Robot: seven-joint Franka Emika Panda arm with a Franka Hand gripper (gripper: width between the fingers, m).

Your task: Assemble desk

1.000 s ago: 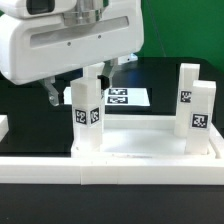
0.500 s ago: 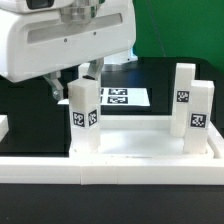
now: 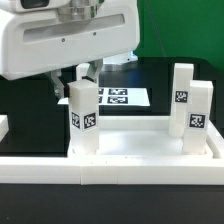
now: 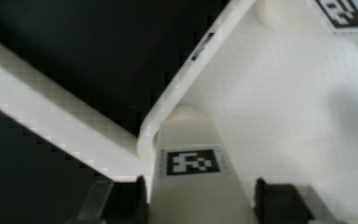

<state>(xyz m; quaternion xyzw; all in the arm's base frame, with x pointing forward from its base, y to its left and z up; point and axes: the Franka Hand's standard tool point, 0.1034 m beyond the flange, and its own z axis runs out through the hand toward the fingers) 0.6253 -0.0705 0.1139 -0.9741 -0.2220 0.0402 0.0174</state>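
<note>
Since 1 s ago the near leg (image 3: 83, 118) has been rotated and shifted slightly twd the exterior view's left; judged as screwing into the tabletop (image 3: 140, 150), w/ two legs (image 3: 192, 108) already upright at the right. End effector (image 4: 195, 190) is seen clamped on that leg. Fingertips are cut off in wrist view; leg-tabletop joint can't be made out. Marker board (image 3: 122, 98) is partly hidden.

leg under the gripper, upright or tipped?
Upright. The white square plastic post leg stands vertical on the white flat rimmed tabletop slab, parallel to the two upright legs at the exterior view's right.
</note>
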